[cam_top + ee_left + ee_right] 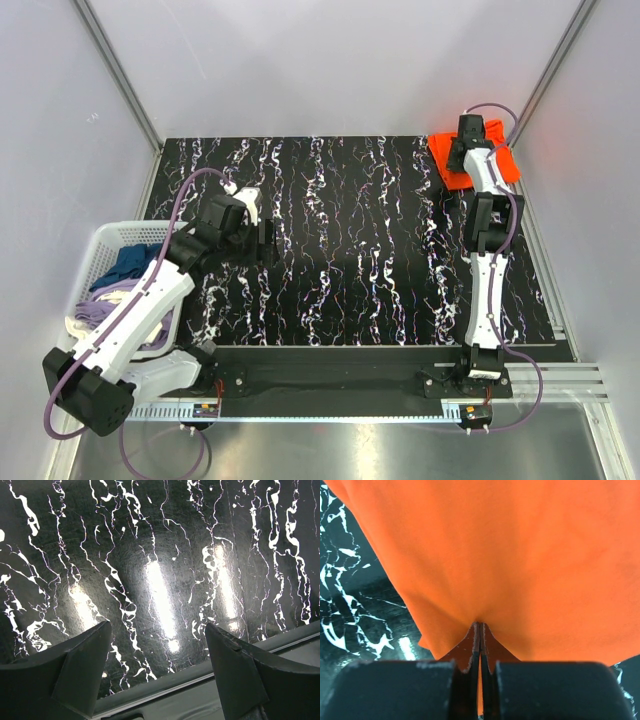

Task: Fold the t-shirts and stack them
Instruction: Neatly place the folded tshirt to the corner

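Three garments are heaped in a white basket (120, 228) at the far left, by the left edge of the counter (350, 260): a navy blue t-shirt (128, 265) toward the back, a lavender t-shirt (100, 310) below it in the overhead view, and a cream t-shirt (75, 322) at the near left corner. How they are folded cannot be told.

Just right of the basket, the left gripper (268, 240) is held over the black, white-veined counter. Its jaws are spread wide with nothing between them, and in its wrist view only the glossy surface and the counter's edge are seen between the two dark fingers (85, 670).

The middle of the counter is crossed by pale streaks and lamp reflections.

At the far right corner, the orange t-shirt (445, 160) is spread on the counter, and the right arm is stretched out over it. The right gripper (480, 625) is clenched on this t-shirt: in its wrist view the fingertips (470, 647) are pressed together with a fold of orange cloth pinched between them, and the cloth fills most of the view beyond them.
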`<action>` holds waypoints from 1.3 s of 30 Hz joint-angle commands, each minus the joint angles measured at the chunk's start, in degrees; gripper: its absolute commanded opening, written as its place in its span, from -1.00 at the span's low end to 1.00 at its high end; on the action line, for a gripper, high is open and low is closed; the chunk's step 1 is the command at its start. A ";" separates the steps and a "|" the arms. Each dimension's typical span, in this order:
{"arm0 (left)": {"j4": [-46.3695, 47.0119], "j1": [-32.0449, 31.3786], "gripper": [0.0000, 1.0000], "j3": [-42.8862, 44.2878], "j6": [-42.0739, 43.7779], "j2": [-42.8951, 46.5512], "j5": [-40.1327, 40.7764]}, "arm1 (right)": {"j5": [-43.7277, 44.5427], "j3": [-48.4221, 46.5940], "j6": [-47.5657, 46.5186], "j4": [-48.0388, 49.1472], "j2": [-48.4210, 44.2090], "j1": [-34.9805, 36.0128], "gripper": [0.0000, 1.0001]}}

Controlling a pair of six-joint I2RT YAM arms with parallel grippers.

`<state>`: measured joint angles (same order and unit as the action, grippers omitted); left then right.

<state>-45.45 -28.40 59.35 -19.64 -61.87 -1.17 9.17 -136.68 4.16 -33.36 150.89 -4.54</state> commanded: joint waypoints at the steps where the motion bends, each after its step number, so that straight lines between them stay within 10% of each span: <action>1: 0.01 0.28 0.64 1.99 1.27 0.43 -1.12 | 1.35 -2.45 3.14 -5.92 1.78 2.95 -1.00; 28: 0.62 0.54 0.64 6.30 2.41 -3.26 -5.07 | -2.04 -4.56 4.53 -7.07 -4.81 1.46 -0.92; 34: 3.88 0.54 0.75 5.77 1.10 -3.70 -6.65 | -7.50 -1.84 11.90 -13.20 -16.12 4.00 -0.47; 39: 7.21 0.63 0.89 5.51 -2.06 -3.53 -8.32 | -14.59 21.15 19.47 -12.61 -31.77 7.96 -0.12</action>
<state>-43.44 -28.12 64.99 -19.14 -66.67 -6.96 1.83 -125.08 17.78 -44.69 132.46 -0.49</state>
